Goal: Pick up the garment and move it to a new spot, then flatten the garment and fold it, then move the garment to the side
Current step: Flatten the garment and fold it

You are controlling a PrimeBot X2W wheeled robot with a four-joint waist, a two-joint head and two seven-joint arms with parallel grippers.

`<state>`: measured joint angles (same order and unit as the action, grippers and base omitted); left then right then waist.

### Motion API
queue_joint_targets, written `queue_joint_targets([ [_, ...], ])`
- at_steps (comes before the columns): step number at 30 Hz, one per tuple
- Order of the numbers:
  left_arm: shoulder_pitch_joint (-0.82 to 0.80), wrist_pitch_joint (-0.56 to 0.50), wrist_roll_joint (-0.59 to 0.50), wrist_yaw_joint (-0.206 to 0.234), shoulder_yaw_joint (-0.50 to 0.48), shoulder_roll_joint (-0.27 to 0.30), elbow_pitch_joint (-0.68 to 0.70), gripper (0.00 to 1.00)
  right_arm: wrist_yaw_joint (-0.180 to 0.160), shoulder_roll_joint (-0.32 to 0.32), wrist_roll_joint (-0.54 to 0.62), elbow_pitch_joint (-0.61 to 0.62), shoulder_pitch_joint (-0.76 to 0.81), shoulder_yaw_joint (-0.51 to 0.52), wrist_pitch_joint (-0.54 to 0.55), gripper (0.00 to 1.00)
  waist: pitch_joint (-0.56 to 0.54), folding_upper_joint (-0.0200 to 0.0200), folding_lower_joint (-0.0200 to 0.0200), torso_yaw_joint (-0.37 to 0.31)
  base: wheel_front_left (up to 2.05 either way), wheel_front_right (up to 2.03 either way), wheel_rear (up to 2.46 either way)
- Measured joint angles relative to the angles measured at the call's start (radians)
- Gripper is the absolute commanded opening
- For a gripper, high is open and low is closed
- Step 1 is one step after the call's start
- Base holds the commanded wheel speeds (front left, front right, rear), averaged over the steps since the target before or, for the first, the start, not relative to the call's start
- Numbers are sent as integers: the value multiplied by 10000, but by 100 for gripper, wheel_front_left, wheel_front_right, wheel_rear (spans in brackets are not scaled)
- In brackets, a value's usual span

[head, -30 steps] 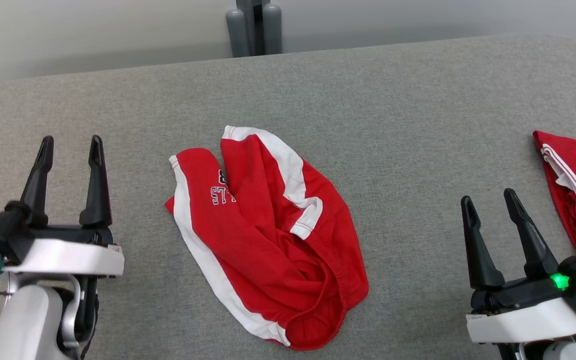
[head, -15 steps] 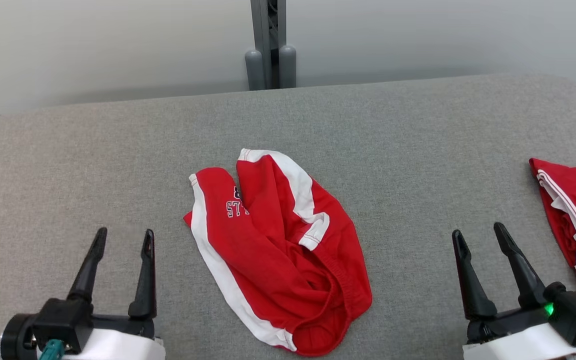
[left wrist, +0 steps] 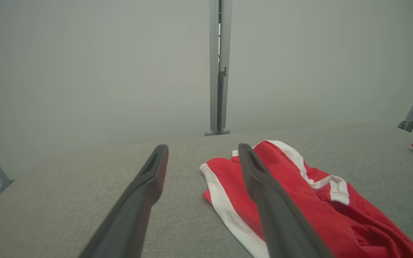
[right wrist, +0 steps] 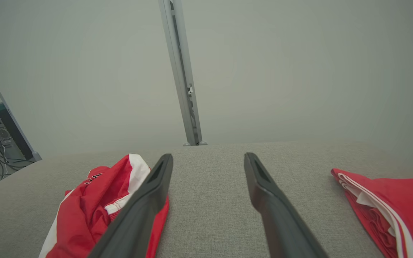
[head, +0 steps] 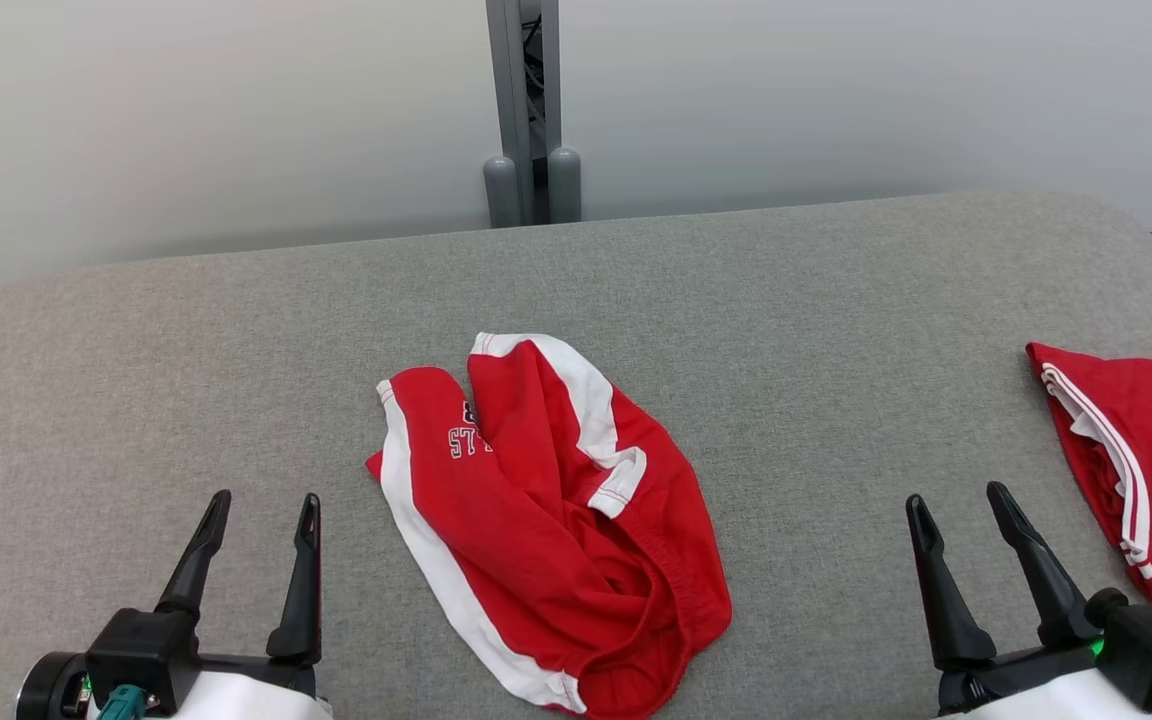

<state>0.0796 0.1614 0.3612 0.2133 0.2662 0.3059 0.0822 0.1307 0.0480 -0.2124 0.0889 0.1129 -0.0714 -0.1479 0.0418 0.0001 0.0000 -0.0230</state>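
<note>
A crumpled red garment (head: 546, 520) with white stripes and lettering lies in a heap at the middle of the grey padded table (head: 786, 300); it also shows in the left wrist view as the garment (left wrist: 299, 193) and in the right wrist view as the garment (right wrist: 95, 208). My left gripper (head: 261, 505) stands open near the front left, well left of the heap, holding nothing. At the front right, my right gripper (head: 956, 500) is open and empty, well right of the heap.
A folded red garment with white stripes (head: 1136, 450) lies at the table's right edge, just right of my right gripper; it shows as the folded garment (right wrist: 389, 204) in the right wrist view. A grey metal post (head: 526, 110) stands behind the table against a pale wall.
The head camera has tilted up, so the table and garments sit lower in the picture. Both grippers have drawn back toward the front edge, the left one also moving right. Both stay open.
</note>
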Motion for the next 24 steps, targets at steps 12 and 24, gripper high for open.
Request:
queue_joint_targets([
  [12,-48,4,75,-8,33,35,38,100,0,12,-86,-12,-8,-500,355,100,34,0,0,64,0,0,0],
  [24,-384,65,165,-67,128,-8,-140,100,0,984,-792,-821,-316,-4529,1918,100,377,0,0,340,0,0,0],
])
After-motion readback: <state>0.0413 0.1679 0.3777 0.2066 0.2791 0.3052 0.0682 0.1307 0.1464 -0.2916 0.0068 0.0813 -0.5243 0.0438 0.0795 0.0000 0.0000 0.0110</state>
